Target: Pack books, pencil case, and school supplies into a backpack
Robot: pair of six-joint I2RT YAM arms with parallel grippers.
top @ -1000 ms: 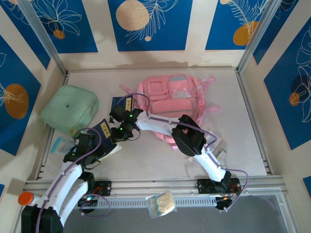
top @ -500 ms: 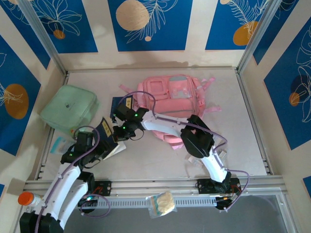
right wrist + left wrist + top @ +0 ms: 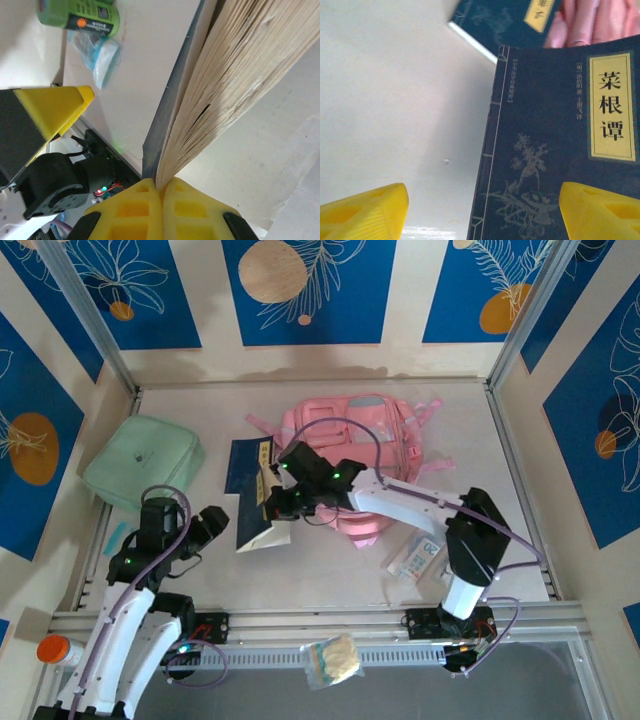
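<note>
On the counter (image 3: pixel 330 575), the left tool (image 3: pixel 212 521) had let go and opened wide, so the book (image 3: pixel 258 532) was now pinched on edge in the right tool (image 3: pixel 161 189), just beside the backpack (image 3: pixel 350 435), not yet inside.

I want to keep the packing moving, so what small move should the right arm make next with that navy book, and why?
Probably lift the navy book slightly and swing it toward the pink backpack. The right gripper is shut on its edge, the left gripper is open and grips nothing, and the book's lower end seems to rest on the table.
</note>
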